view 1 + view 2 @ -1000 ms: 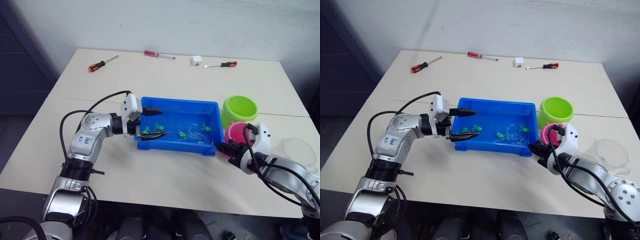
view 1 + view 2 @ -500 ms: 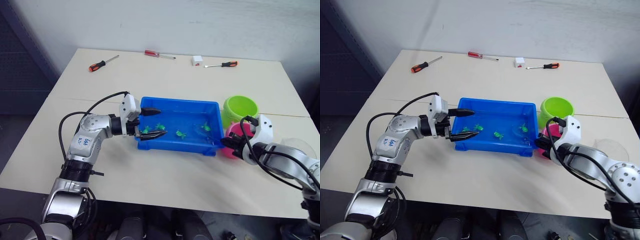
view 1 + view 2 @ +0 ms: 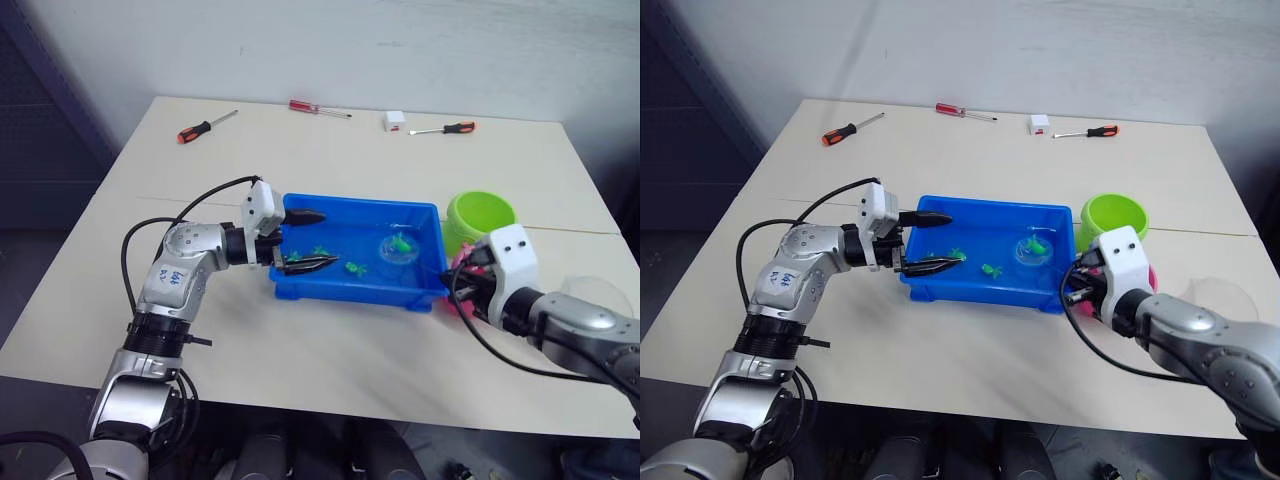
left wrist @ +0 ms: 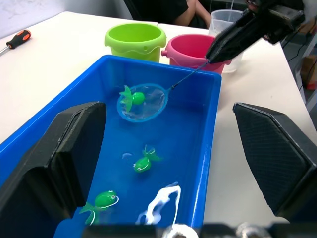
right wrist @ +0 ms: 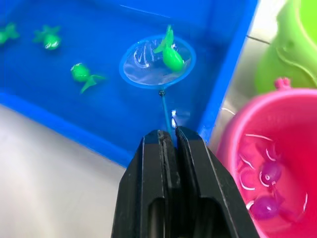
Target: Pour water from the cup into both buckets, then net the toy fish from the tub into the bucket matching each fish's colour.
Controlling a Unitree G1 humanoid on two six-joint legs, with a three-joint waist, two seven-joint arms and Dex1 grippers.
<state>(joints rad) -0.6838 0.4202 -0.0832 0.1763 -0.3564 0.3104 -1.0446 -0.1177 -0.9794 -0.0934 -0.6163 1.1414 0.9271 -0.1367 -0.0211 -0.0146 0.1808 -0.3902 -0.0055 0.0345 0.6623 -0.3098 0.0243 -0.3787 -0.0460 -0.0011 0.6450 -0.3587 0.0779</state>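
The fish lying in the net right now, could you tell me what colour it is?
Green; the fish in the net shows best in the right wrist view.

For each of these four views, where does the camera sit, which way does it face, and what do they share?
Left and right eye views: head camera, facing down over both arms and the tub.
Left wrist view: on the left arm, past open fingers toward the green bucket and pink bucket.
Right wrist view: on the right arm, along the right gripper gripping the net.
Shared: the net holding a green fish.
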